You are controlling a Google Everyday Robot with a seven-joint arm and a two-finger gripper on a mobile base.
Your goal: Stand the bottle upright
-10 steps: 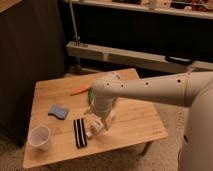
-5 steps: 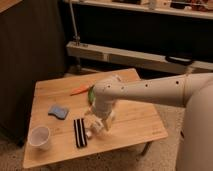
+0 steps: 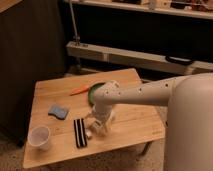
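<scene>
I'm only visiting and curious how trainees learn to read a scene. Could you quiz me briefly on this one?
1. True or false: the white paper cup stands at the wooden table's near left corner, as the camera sees it.
2. The tool hangs low over the table's middle. Which lies closest to it? A) the cup B) the black-and-white striped object C) the orange carrot
3. Fill in: the sponge behind the cup is ___.
Key: 1 true; 2 B; 3 blue.
</scene>
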